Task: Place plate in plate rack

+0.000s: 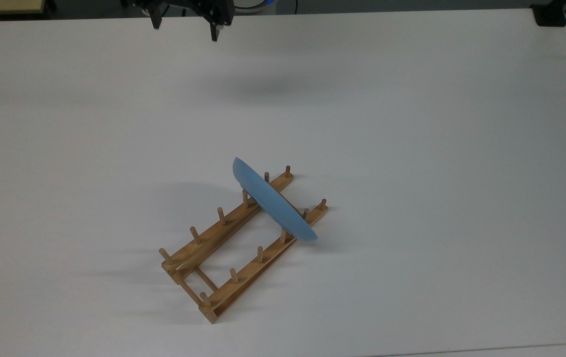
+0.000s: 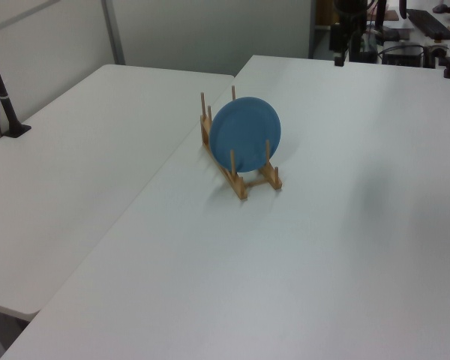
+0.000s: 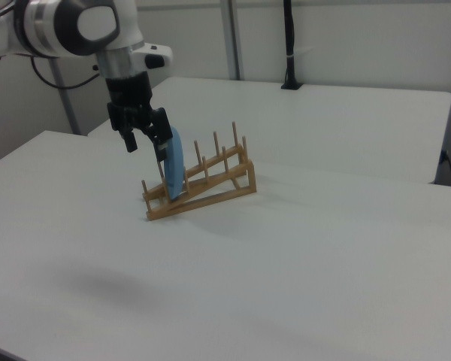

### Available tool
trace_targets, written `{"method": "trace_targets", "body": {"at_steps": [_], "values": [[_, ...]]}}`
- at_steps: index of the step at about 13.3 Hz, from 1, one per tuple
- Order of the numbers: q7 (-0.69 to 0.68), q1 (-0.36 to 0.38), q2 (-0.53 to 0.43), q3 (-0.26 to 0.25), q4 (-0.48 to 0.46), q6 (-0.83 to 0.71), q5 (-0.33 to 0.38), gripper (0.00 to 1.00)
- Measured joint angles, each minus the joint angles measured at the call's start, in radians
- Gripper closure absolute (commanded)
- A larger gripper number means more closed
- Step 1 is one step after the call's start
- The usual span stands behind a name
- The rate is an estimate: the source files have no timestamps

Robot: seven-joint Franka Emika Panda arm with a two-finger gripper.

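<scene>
The light-blue plate [image 1: 273, 203] stands on edge in the wooden plate rack [image 1: 208, 238], between pegs near the rack's far end and leaning slightly. In the left view the plate [image 2: 246, 135] shows its round face above the rack [image 2: 240, 184]. My gripper [image 1: 184, 30] is open and holds nothing, far from the rack at the top view's upper edge. In the left view the gripper [image 2: 343, 52] hangs over the far end of the table. In the right view the gripper [image 3: 147, 153] overlaps the top of the plate [image 3: 174, 173] in the rack [image 3: 218, 192].
The white table [image 1: 411, 148] spreads wide around the rack. A second white table [image 2: 82, 150] adjoins it at the left view's left, with a black post [image 2: 1, 86] on it. A black block [image 1: 550, 15] sits at the top view's upper right corner.
</scene>
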Motion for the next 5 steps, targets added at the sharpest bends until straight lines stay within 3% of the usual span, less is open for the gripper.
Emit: {"method": "trace_targets", "body": {"at_steps": [3, 5], "values": [[0.002, -0.066, -0.005, 0.104, -0.02, -0.02, -0.04, 0.0], [0.002, -0.071, -0.005, 0.109, -0.026, -0.027, -0.041, 0.0]]}}
